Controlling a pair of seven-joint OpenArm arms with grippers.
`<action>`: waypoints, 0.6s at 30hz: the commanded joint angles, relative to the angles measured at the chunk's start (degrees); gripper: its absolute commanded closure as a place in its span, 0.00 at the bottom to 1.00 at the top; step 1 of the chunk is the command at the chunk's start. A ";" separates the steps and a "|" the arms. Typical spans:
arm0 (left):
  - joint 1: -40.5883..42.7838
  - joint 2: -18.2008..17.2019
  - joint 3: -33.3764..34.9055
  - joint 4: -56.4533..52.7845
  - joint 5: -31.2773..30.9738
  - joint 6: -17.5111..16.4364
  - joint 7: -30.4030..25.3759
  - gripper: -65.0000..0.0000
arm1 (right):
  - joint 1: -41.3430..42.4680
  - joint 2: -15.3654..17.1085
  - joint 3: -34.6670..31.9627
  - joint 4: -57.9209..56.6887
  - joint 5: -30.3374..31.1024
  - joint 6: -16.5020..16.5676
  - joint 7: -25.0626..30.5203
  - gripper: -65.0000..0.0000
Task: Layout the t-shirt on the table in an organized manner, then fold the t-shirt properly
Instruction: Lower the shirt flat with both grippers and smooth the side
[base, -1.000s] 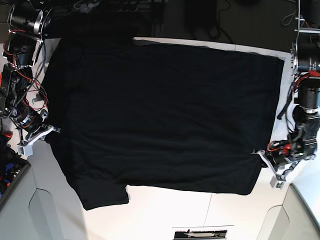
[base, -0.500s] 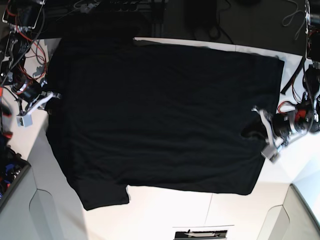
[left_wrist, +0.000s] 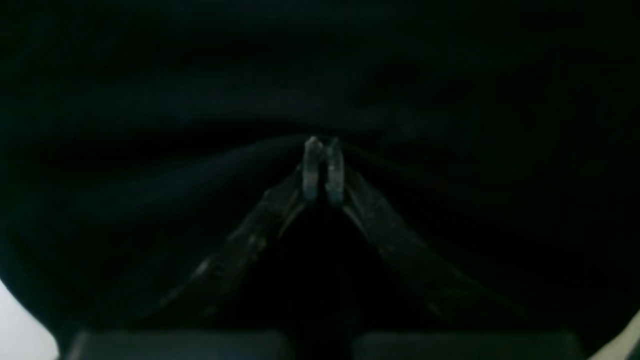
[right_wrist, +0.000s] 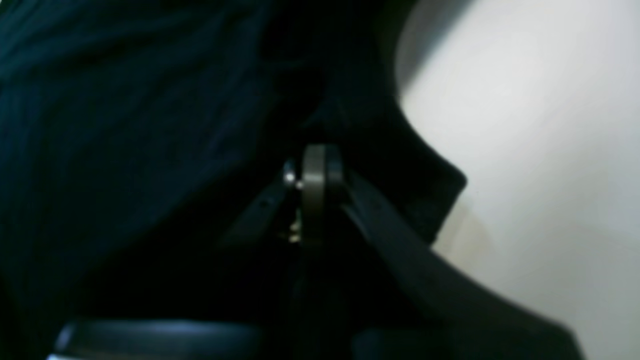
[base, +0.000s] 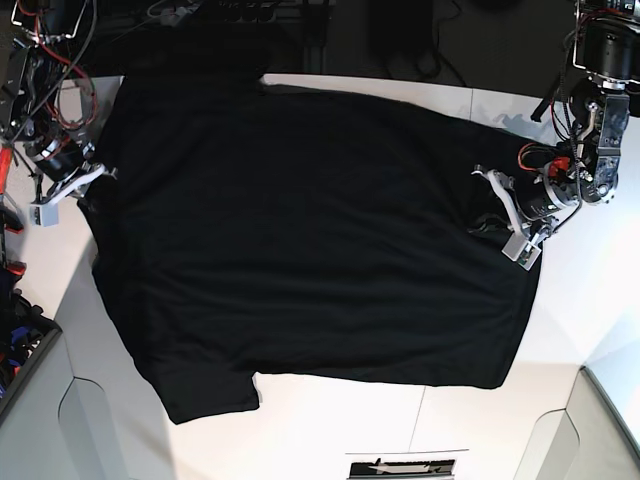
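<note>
Black t-shirt (base: 310, 230) spread on white worktop (base: 340, 425). Left hand (base: 490, 205) pinching its hem edge; right hand (base: 95, 180) pinching cloth at opposite edge, fingers pressed together.

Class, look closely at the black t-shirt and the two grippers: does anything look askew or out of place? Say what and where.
The plain black cloth t-shirt lies askew on the white table, its far edge over the table's rim. The left gripper and the right gripper are each shut on a pinched edge, pulling folds into it. No damage shows.
</note>
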 joint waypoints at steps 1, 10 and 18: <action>-1.46 -0.33 -0.11 -0.76 3.08 1.70 1.79 1.00 | 1.84 0.76 0.13 -1.42 -2.47 -1.51 -1.51 1.00; -12.79 4.04 -0.04 -12.83 6.10 1.92 1.40 1.00 | 14.93 0.90 0.13 -13.44 -7.19 -1.51 -1.03 1.00; -14.40 2.03 -0.07 -13.16 -3.19 -1.60 5.73 1.00 | 18.38 1.18 0.09 -12.90 -5.75 -1.60 -1.38 1.00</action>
